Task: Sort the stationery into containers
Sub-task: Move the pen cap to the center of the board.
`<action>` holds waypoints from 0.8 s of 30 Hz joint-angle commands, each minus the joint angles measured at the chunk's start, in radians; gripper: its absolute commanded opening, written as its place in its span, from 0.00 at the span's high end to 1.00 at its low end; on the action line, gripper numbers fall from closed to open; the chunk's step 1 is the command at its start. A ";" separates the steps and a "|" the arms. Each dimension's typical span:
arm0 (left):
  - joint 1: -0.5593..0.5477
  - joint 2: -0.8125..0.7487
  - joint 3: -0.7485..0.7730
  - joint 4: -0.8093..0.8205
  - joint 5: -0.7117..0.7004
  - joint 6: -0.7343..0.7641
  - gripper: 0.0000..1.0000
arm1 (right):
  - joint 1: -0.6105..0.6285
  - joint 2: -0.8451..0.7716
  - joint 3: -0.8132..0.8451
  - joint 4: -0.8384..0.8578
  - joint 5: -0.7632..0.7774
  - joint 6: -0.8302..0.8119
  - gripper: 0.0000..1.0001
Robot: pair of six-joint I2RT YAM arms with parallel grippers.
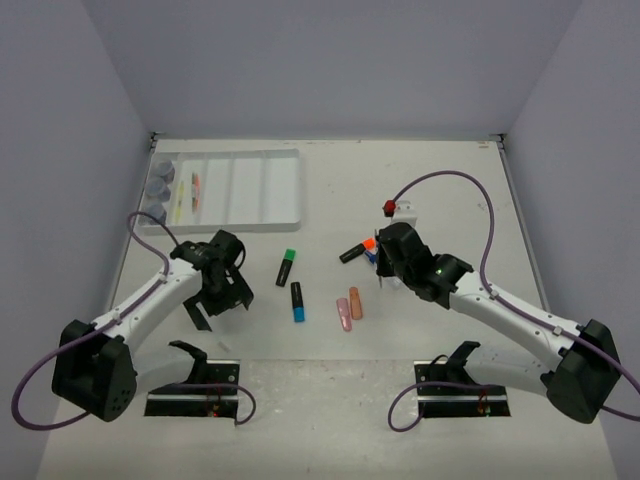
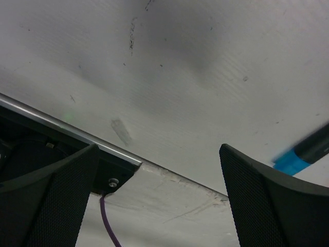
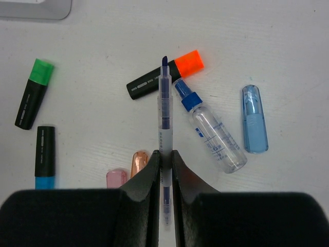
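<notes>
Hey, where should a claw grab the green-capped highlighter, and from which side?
Probably the middle of its black barrel, coming straight down from above. The green-capped highlighter lies flat on the table with bare surface along both long sides, leaving room to close across its narrow width.

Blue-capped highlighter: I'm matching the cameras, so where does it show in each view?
Top external: blue-capped highlighter at centre, between the arms.
Left wrist: blue-capped highlighter at right edge, blurred.
Right wrist: blue-capped highlighter at lower left.
Landmark: green-capped highlighter, beside it in top and right wrist views only.
</notes>
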 commanded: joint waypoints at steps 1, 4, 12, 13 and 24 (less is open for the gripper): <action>-0.114 0.101 -0.064 0.051 -0.005 -0.106 0.00 | -0.019 -0.020 -0.014 0.060 -0.010 -0.019 1.00; -0.143 0.098 -0.094 0.075 -0.040 -0.148 0.00 | -0.029 -0.002 -0.013 0.061 -0.015 -0.019 1.00; -0.173 0.028 -0.105 0.069 -0.095 -0.192 0.08 | -0.034 0.007 -0.011 0.065 -0.024 -0.026 1.00; -0.184 0.027 -0.105 0.065 -0.102 -0.204 0.11 | -0.034 0.006 -0.012 0.065 -0.024 -0.026 1.00; -0.219 0.005 -0.101 0.051 -0.138 -0.251 0.19 | -0.040 0.005 -0.016 0.072 -0.040 -0.029 1.00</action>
